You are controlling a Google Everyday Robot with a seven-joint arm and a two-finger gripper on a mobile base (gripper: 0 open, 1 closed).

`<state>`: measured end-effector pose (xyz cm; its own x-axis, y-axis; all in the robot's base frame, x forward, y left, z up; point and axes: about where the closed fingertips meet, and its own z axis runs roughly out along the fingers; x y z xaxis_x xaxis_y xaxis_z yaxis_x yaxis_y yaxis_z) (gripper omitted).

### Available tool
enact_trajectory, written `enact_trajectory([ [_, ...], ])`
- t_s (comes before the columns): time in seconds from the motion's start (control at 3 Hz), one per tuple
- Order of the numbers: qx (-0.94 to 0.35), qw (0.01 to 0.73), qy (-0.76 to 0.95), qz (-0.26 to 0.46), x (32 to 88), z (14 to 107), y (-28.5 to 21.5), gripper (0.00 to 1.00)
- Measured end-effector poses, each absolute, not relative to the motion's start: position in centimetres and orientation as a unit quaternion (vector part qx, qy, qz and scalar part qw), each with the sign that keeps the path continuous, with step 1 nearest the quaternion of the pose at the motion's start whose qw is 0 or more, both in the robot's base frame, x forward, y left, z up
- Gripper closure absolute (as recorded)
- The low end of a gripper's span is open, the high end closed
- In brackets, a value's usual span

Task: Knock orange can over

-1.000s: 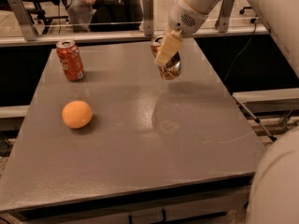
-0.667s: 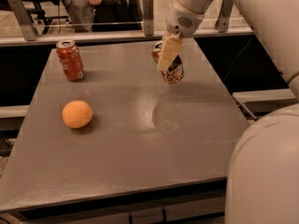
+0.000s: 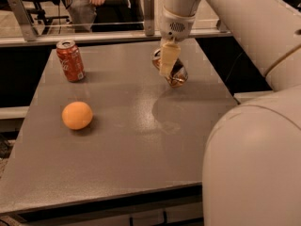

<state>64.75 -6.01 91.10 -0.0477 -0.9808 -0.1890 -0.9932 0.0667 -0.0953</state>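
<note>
In the camera view, the gripper (image 3: pixel 168 65) hangs low over the far right part of the grey table (image 3: pixel 141 154), at the end of a white arm (image 3: pixel 244 18) that comes in from the upper right. Its pale tip lies across the front of the orange can (image 3: pixel 179 74) and touches it or nearly so. Whether the gripper is open or has hold of the can cannot be told from here. The orange can is tilted, its top leaning to the far left and its lower end toward the near right, close to the table's right edge; whether its base touches the table is unclear. Well apart from it, near the far left corner, a red can (image 3: pixel 70 61) stands upright. A round orange fruit (image 3: pixel 77 115) rests on the table's left side, nearer than the red can. A large white part of the robot (image 3: pixel 256 168) fills the lower right.
</note>
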Motion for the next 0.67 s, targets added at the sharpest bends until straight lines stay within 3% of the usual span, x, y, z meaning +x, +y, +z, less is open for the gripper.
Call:
enact_trajectory([
  [0.67, -0.702, 0.059, 0.709, -0.013, 64.48, 90.01, -6.01, 0.15],
])
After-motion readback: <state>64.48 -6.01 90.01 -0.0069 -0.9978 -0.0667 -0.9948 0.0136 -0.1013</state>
